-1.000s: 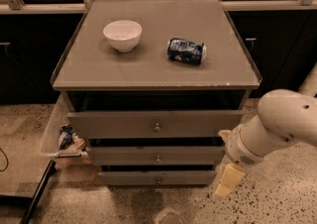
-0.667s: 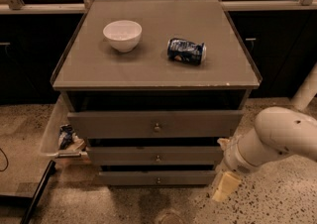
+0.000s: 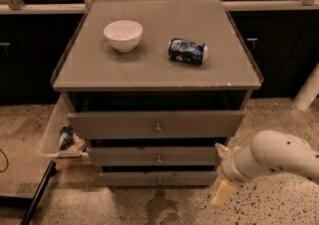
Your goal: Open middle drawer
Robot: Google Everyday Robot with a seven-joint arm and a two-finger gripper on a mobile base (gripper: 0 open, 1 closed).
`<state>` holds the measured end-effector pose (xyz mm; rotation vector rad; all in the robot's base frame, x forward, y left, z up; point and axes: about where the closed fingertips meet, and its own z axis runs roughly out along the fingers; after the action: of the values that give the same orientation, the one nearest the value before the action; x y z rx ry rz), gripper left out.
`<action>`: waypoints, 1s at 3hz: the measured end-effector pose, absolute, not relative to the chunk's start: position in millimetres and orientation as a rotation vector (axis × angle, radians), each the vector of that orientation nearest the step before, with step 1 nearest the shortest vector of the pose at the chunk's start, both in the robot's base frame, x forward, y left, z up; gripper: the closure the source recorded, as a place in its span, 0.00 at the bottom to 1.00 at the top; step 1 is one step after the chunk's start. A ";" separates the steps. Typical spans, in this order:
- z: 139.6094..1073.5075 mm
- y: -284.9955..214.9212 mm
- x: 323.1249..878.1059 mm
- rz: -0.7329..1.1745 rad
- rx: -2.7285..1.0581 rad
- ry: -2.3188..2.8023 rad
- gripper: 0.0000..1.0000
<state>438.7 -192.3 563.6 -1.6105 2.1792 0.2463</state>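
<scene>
The grey cabinet (image 3: 149,69) has three drawer fronts stacked one above another. The middle drawer (image 3: 129,156) is the medium-height front, with a small round metal knob (image 3: 158,159) at its centre. It sits between the tall top front (image 3: 114,124) and the slim bottom front (image 3: 124,178), and nothing of its inside shows. My gripper (image 3: 222,170) is at the end of the white arm (image 3: 271,158), low on the right, beside the right end of the middle and bottom drawers. Its fingers (image 3: 223,192) are apart and hold nothing. It is well to the right of the knob.
A white bowl (image 3: 123,35) and a blue can (image 3: 187,52) lying on its side rest on the cabinet top. A clear bin (image 3: 52,132) with packets stands against the cabinet's left side. Dark cupboards run behind. A white post (image 3: 309,89) stands at the right.
The white arm has dropped lower and its gripper has come down a little beside the drawers' right end. The drawers, bowl and can have not moved.
</scene>
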 end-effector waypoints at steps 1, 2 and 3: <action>563.6 -192.3 438.7 0.246 -1.611 2.179 0.00; 550.8 -190.0 449.7 0.220 -1.623 2.133 0.00; 528.6 -181.9 465.9 0.175 -1.680 2.047 0.00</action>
<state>465.9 -181.9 528.6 -1.6802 2.0467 0.1748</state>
